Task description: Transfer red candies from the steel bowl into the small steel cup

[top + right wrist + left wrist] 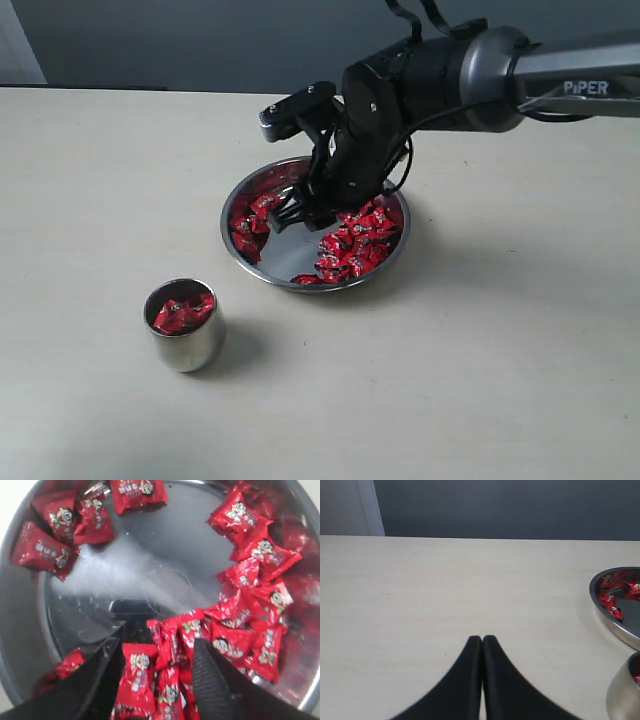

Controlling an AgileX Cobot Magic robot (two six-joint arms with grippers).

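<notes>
The steel bowl (292, 252) lies mid-table with red candies (355, 245) heaped along its right side and a few at its left. My right gripper (295, 215) is lowered into it. In the right wrist view the right gripper (157, 645) has its fingers part open over a bunch of red candies (142, 675), above the bowl's bare bottom (150, 570). The small steel cup (185, 345) stands upright to the bowl's front left, with some red candies (182, 313) inside. My left gripper (482, 639) is shut and empty over bare table, with the bowl (620, 630) and the cup (622, 695) off to one side.
The pale tabletop (480, 380) stretches around the bowl and cup. A dark wall (200, 40) runs behind the table's far edge. The right arm (560, 85) reaches in from the right above the table.
</notes>
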